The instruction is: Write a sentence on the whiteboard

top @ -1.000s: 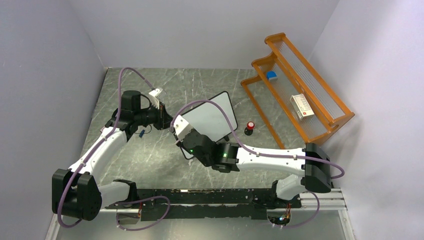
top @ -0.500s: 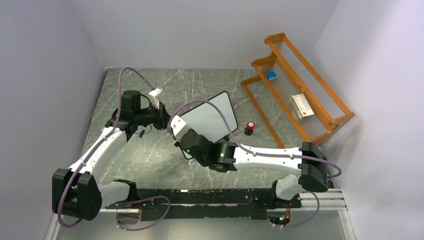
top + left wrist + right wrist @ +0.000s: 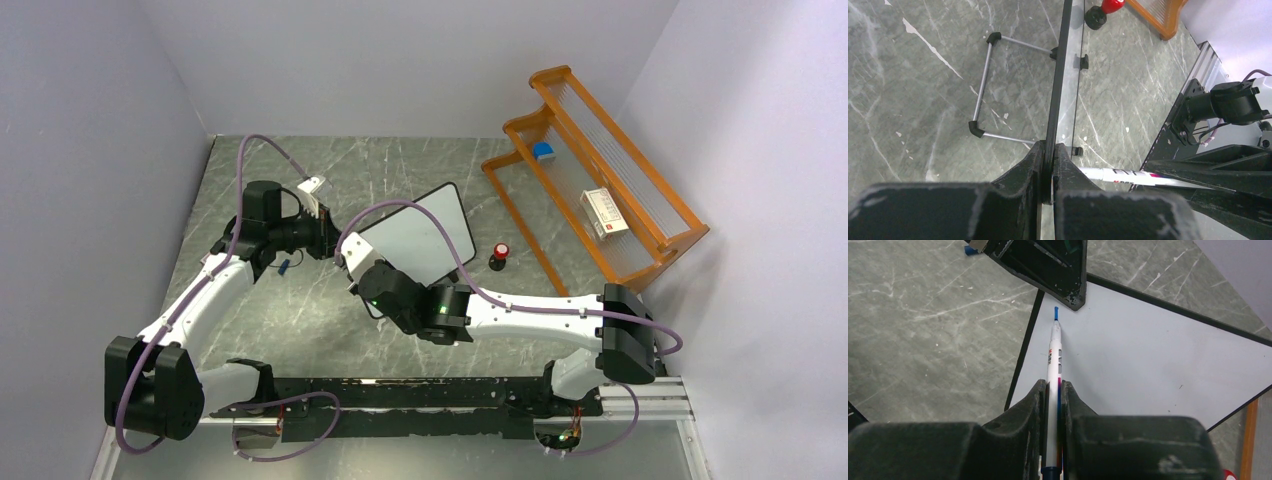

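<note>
My L gripper [image 3: 1048, 161] pinched the whiteboard [image 3: 425, 235] by its frame edge, board standing mid-way on the table [image 3: 300, 325]; my R gripper [image 3: 1053, 390] clamped a marker [image 3: 1053, 352], blue tip by the board's corner; contact not discernible.

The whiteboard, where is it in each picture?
Top external: the whiteboard stands mid-table.
Left wrist: edge-on, a thin dark strip up the middle.
Right wrist: its white face fills the right half, behind the marker.
Shared landmark: the left gripper clamped on its edge.

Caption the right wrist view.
Right fingers aim a blue-tipped marker at the blank whiteboard, whose edge the left fingers clamp.
</note>
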